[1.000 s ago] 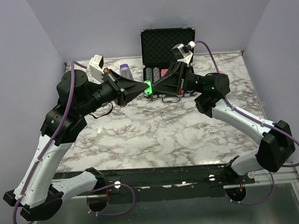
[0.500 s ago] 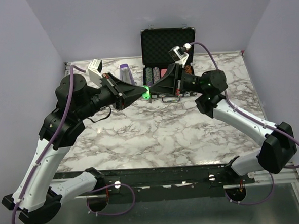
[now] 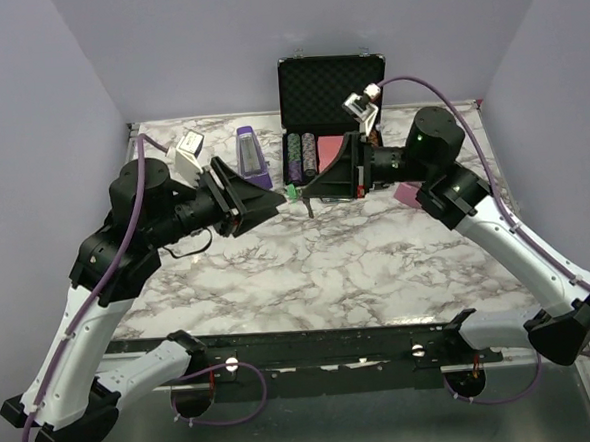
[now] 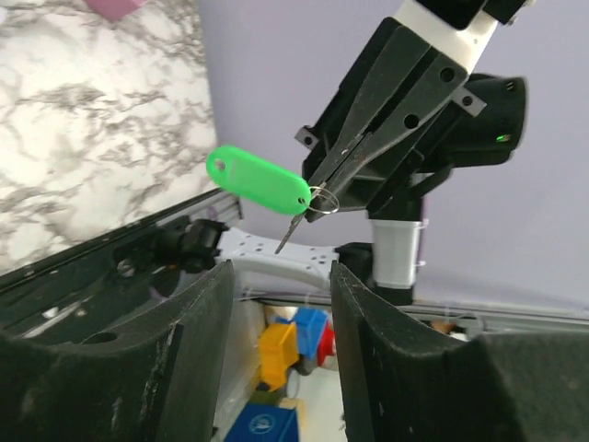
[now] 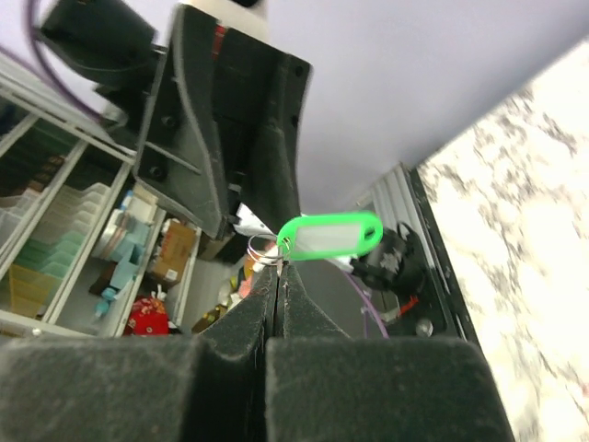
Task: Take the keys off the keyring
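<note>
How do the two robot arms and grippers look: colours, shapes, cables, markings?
Both arms have white shells and black joints, with a purple cable along each. The left gripper and right gripper are black tapering wedges with white camera boxes. A green light glows on the right arm.

The right gripper (image 5: 279,273) fills the bottom of the view, its two black fingers (image 5: 241,322) pressed together at the tips. Between those tips it pinches the thin metal ring of the keyring (image 5: 329,236), whose green oval tag with a pale insert sticks out to the right, nearly level. Just above the ring is the left gripper (image 5: 244,138), black and wedge-shaped, pointing down toward it. The marbled surface (image 5: 525,184) shows at the right, and shelves of bins (image 5: 64,230) at the left.
</note>
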Robot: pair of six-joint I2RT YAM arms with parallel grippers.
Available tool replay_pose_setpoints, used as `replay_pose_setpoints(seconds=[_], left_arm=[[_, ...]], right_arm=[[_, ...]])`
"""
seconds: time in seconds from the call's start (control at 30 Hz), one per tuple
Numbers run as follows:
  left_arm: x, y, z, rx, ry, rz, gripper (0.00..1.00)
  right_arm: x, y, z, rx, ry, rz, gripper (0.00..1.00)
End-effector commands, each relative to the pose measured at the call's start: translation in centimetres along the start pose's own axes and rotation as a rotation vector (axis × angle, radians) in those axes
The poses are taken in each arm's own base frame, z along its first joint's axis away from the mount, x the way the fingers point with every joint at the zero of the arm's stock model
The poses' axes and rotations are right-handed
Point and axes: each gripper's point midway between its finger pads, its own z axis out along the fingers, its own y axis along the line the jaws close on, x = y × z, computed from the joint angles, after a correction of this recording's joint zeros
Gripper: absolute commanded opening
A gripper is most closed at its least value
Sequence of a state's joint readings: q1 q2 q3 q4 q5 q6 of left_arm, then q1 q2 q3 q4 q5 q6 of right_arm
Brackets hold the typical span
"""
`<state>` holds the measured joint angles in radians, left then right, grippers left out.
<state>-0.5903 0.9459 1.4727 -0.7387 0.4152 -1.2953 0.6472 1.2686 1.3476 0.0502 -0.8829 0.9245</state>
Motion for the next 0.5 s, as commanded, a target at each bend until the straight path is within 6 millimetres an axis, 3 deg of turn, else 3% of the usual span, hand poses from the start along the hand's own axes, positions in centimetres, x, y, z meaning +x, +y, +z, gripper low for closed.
replay_pose_setpoints(seconds=[0.0,0.13,0.2,0.37,0.47], left_arm=[[-0.2,2.5,-1.4,-0.099,-0.036,0.185,0.54],[-1.2,2.9,-2.5,-0.088,-0.105,0.406,0.54],[-1.2,2.9,-3.0,-0.054,-0.121,0.519,0.54],[0.8,3.6,-3.2,0.029,-0.033,0.666,0.64],[2.5,3.1,-2.8,0.106,0.042,0.72,0.65]], right_arm=[[4.4,-3.2,-1.7,0.188,0.145,0.118,0.01],[6.4,-4.4,-2.8,0.286,0.2,0.223,0.01],[6.8,-3.9,-3.2,0.287,0.21,0.257,0.01],[7.2,-1.7,-3.4,0.211,0.21,0.324,0.01],[7.5,-1.2,-3.4,0.175,0.216,0.363,0.01]])
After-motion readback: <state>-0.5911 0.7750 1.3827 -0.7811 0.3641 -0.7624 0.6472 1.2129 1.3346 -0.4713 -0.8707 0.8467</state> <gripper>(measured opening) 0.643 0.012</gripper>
